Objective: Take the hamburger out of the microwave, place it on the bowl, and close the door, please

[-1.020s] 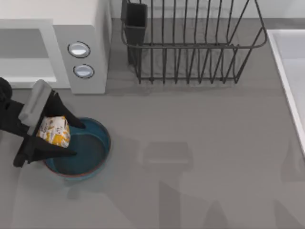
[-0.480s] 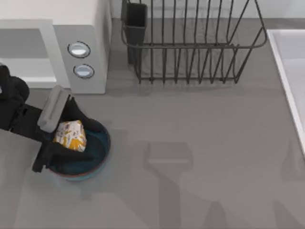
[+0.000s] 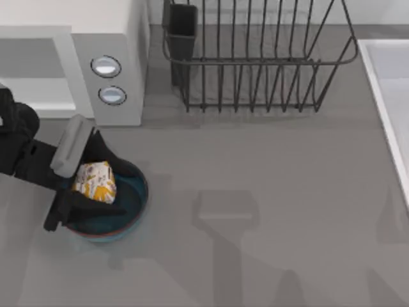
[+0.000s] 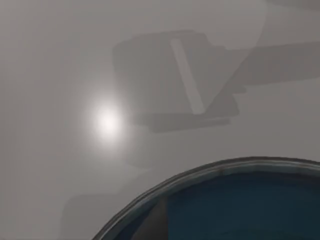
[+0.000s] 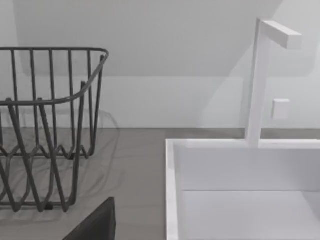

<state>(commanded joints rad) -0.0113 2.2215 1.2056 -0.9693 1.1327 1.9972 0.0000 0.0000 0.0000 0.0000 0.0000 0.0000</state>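
The left gripper [image 3: 96, 185] is hanging over the blue bowl [image 3: 131, 204] at the table's eight o'clock, its black fingers [image 3: 83, 201] clamping the paper-wrapped hamburger [image 3: 94, 181] from both sides, above the bowl's inside. The white microwave [image 3: 108, 61] is standing at ten o'clock, its cavity lying open. A black wire dish rack [image 3: 255, 64] is sitting at twelve o'clock, a white sink [image 5: 240, 190] at three o'clock.

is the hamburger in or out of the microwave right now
Out. The hamburger sits between the left gripper fingers over the blue bowl, in front of the microwave.
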